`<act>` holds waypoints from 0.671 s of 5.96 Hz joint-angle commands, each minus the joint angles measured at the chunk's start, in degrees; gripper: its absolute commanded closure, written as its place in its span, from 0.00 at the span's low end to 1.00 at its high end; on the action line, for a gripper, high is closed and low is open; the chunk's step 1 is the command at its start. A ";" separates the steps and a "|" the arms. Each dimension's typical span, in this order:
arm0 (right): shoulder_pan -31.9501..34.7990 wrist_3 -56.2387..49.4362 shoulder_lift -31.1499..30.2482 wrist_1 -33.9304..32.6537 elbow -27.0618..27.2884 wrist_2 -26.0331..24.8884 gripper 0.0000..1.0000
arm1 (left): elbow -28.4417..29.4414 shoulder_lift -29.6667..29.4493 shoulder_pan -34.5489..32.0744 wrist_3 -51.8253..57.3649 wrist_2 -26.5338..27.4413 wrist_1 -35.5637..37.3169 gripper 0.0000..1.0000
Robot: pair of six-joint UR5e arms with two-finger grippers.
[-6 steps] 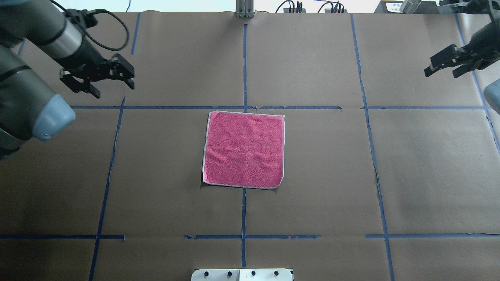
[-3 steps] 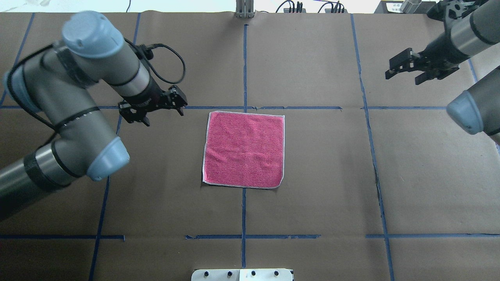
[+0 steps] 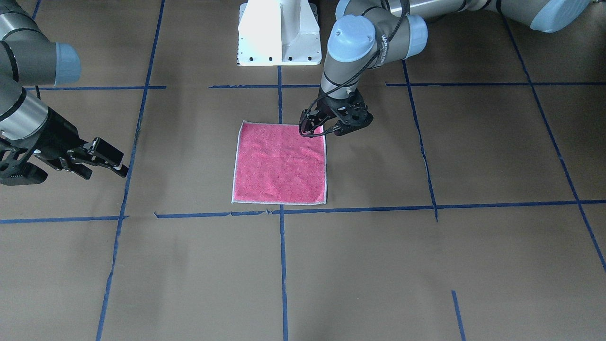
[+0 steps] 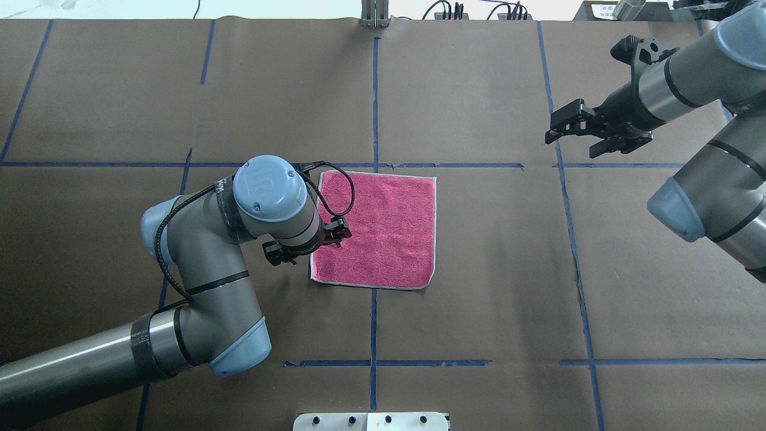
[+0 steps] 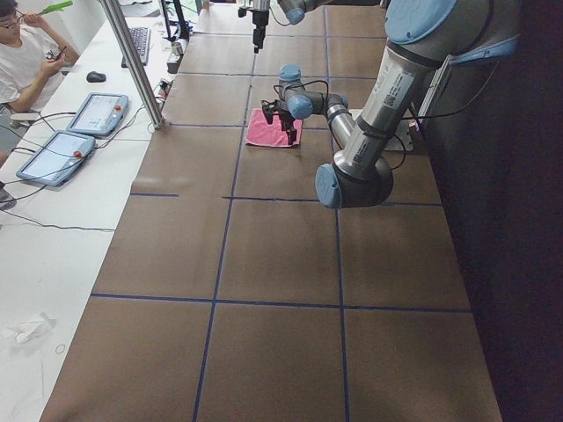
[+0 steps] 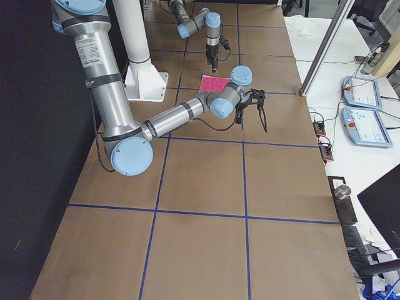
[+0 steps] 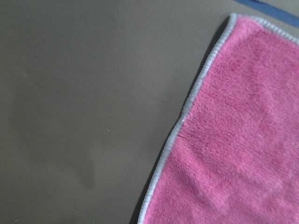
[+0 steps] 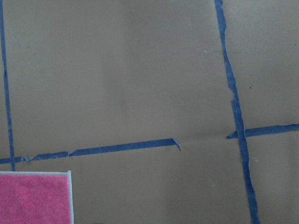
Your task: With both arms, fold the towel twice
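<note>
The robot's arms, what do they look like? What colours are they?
The left arm and the right arm are round grey-silver tubes with light blue caps on the joints. Each one ends in a black gripper with two fingers: the left gripper and the right gripper. A thin black cable loops out by the left wrist.

Place: robotics lab.
Worktop (image 4: 479,269): brown paper, marked into squares with blue tape (image 4: 373,90).
Robots: left arm (image 4: 203,281) and right arm (image 4: 706,179), near a white pedestal (image 3: 279,33).
Side desk (image 5: 53,229): operator (image 5: 22,61), teach pendants (image 5: 97,112), keyboard (image 5: 141,42), mouse (image 5: 96,76).
Frame: aluminium post (image 5: 132,61) at the worktop's edge.
</note>
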 commanded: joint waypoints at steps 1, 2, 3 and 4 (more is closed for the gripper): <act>-3.82 4.93 1.06 -0.03 0.95 -3.25 0.00 | 2.03 0.10 0.26 -0.09 0.37 -1.72 0.22; -4.79 6.69 1.94 -0.20 1.13 -3.35 0.00 | 1.33 0.19 0.26 -0.18 0.28 -1.54 0.23; -5.50 7.40 2.91 -0.47 0.96 -3.79 0.00 | 1.24 0.37 0.44 -0.18 0.02 -1.54 0.23; -5.59 7.50 3.00 -0.47 0.96 -3.71 0.00 | 1.15 0.54 0.96 -0.18 0.02 -1.45 0.23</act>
